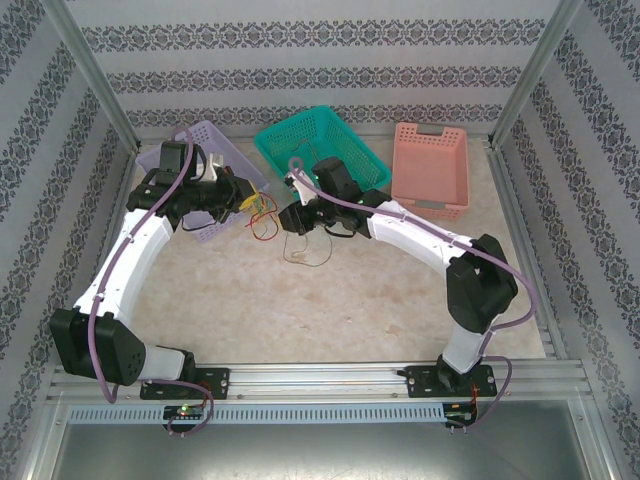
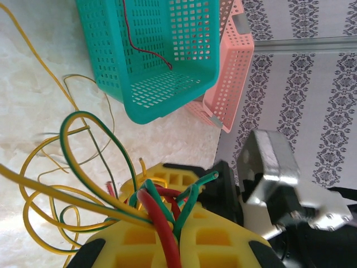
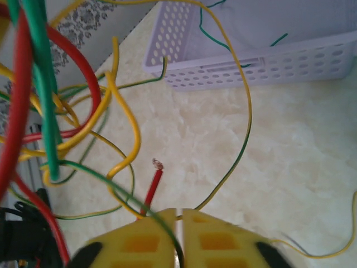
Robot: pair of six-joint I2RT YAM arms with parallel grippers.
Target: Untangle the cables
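The marble-patterned table [image 1: 330, 300] carries three baskets along its far side: a lavender basket [image 1: 240, 155], a teal basket [image 1: 290, 120] and a pink basket [image 1: 430, 127]. Both arms reach in toward the gap between the lavender and teal ones. The cables [image 1: 263, 213] hang there in a loose knot of red, yellow and green loops, partly lifted off the table and partly trailing on it.

The left gripper [image 2: 167, 229] has its yellow fingers clamped on the thick of the bundle, where red, green and yellow wires cross between them. The right gripper [image 3: 179, 229] has its fingers pressed together. A green strand [image 3: 120, 188] runs down into the seam, so it appears to be pinched there, though the view is too close and blurred to be sure. A bare red end [image 3: 154, 181] hangs above the table just beyond those fingers.

The step in hand looks like drawing one wire out of the knot. To do it well, the left gripper should serve as a fixed anchor. The right should pull slowly toward open table, away from the baskets, following the path of the strand's free length. If neighbouring loops start to tighten or the whole bundle drags along, the pull is likely snagged. Easing back and regripping nearer the crossing would suit better than forcing it. A check that only one wire sits in the right fingers would be wise first.
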